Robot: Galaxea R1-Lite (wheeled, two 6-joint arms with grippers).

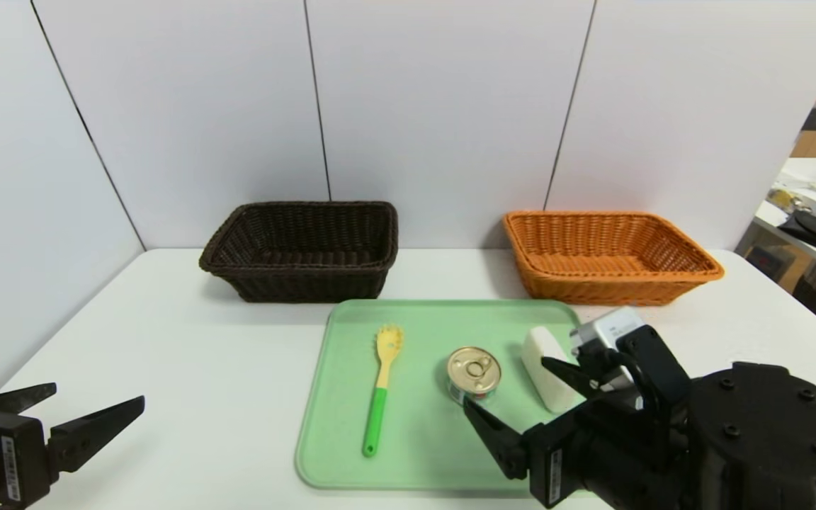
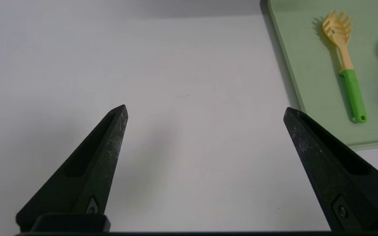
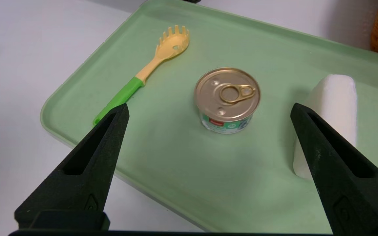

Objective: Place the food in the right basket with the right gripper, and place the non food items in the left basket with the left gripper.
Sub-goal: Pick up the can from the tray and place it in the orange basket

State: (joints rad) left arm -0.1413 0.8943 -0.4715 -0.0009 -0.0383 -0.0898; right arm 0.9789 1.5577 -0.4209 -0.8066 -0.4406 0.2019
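The food, a squat tin can (image 1: 474,373) (image 3: 227,99) with a gold pull-tab lid, stands in the middle of a green tray (image 1: 415,453). A yellow pasta fork with a green handle (image 1: 381,394) (image 3: 143,74) (image 2: 345,62) lies to its left, a white soap-like block (image 1: 547,366) (image 3: 331,108) to its right. My right gripper (image 1: 511,386) (image 3: 208,109) hovers open over the tray's near right part, the can just beyond its fingertips. My left gripper (image 1: 96,393) (image 2: 205,109) is open over bare table at the near left, holding nothing.
The dark brown left basket (image 1: 303,248) and the orange right basket (image 1: 606,255) stand at the back of the white table (image 1: 188,368), against grey wall panels. Both look empty. A cluttered desk (image 1: 815,212) lies beyond the table's right edge.
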